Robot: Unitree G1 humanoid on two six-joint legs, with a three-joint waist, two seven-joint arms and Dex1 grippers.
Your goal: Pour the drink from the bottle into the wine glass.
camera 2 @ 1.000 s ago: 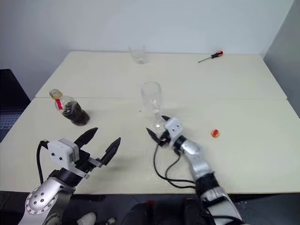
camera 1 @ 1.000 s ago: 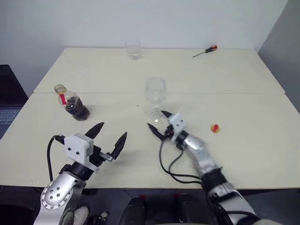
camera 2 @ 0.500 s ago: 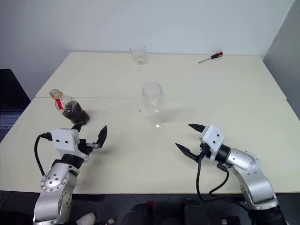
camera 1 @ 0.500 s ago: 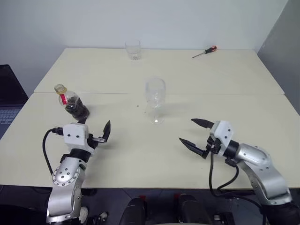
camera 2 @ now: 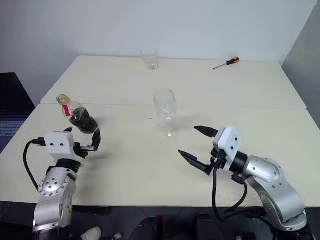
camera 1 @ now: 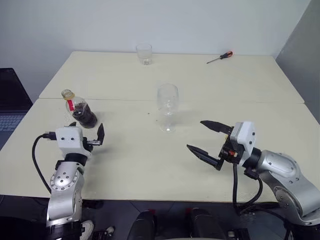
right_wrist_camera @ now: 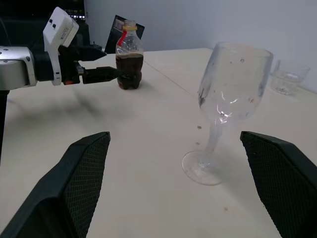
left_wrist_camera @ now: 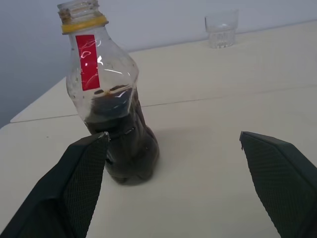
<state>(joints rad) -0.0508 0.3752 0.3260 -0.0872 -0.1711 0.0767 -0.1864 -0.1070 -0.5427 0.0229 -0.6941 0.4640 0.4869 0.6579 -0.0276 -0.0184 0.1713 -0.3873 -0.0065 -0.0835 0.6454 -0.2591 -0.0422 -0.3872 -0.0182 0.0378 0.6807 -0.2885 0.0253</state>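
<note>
Left gripper hangs low over the desk with its two black fingers spread wide and nothing between them, pointing at the bottle, which stands upright just past the fingertips near the desk's left side. In the left wrist view the bottle sits close to one finger and I cannot tell whether they touch; the other finger is well apart from it. The bottle has no cap on its neck, only a yellow ring and a red label strip, and the dark drink fills roughly its lower half. Right gripper is also wide open and empty, held above the desk on the right and pointing toward the left, with the wine glass beyond it and apart from its fingers. The wine glass stands upright near the middle of the desk, with no drink in it, well apart from the bottle. At the far edge of the desk stands a short tumbler, and toward the far right corner lies a screwdriver with a red handle. A seam runs across the desk between the wine glass and the tumbler.
</note>
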